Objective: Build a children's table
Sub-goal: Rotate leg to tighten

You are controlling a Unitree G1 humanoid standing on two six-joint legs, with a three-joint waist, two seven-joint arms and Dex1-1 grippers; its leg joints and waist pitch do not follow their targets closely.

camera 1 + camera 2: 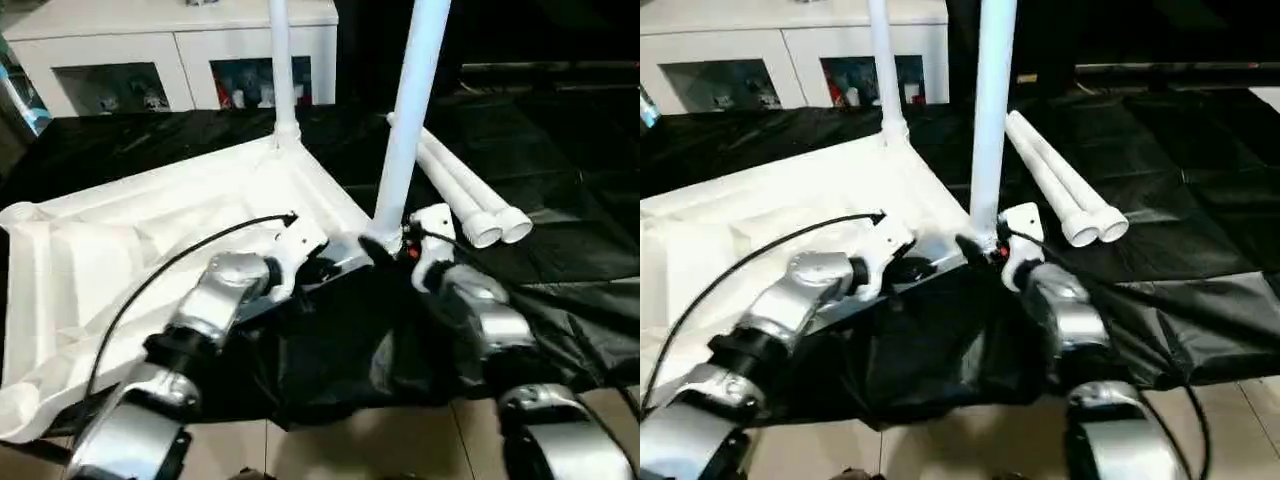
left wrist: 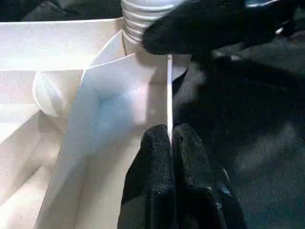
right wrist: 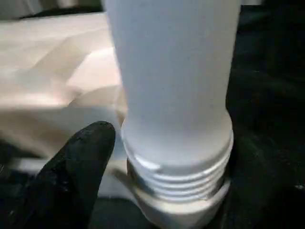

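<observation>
The white table top [image 1: 120, 250] lies upside down on black cloth, ribbed underside up. One white leg [image 1: 281, 70] stands in its far corner socket. A second leg [image 1: 408, 120] stands upright at the near right corner, its threaded end [image 3: 176, 176] showing above the socket. My right gripper [image 1: 385, 245] is shut around this leg's base, one black finger [image 3: 78, 167] beside the thread. My left gripper [image 2: 169, 143] is shut on the table top's thin rim just beside that corner. Two more legs [image 1: 465, 190] lie side by side on the cloth to the right.
A white cabinet [image 1: 170, 45] with glass doors stands at the back. The black cloth [image 1: 560, 160] covers a work table and bunches up under my forearms. Pale floor tiles [image 1: 400, 440] show at the front edge. A black cable [image 1: 150, 280] arcs over my left arm.
</observation>
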